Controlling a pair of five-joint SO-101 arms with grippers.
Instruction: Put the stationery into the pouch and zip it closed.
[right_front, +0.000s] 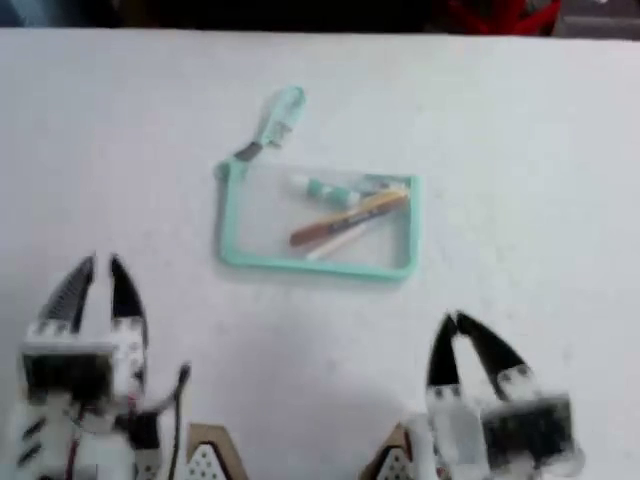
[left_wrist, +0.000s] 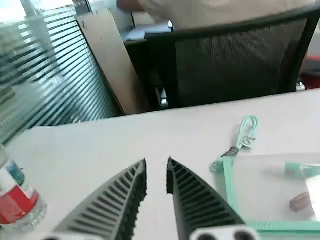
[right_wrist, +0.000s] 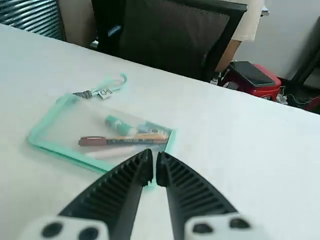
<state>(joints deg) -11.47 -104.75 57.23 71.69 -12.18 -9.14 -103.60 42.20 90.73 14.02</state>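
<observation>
A clear pouch with a mint-green border lies flat mid-table. Inside it are a brown-orange pen, a teal-and-white marker and a white pen. The zipper pull sits at the pouch's far left corner, with a mint loop strap trailing beyond it. My left gripper rests near the table's front left, slightly open and holding nothing. My right gripper rests at the front right, shut and holding nothing, short of the pouch. The left wrist view catches the pouch's corner and strap.
A water bottle stands on the table off to the left arm's side. A black mesh office chair stands beyond the table's far edge. Cardboard pieces lie between the arm bases at the front edge.
</observation>
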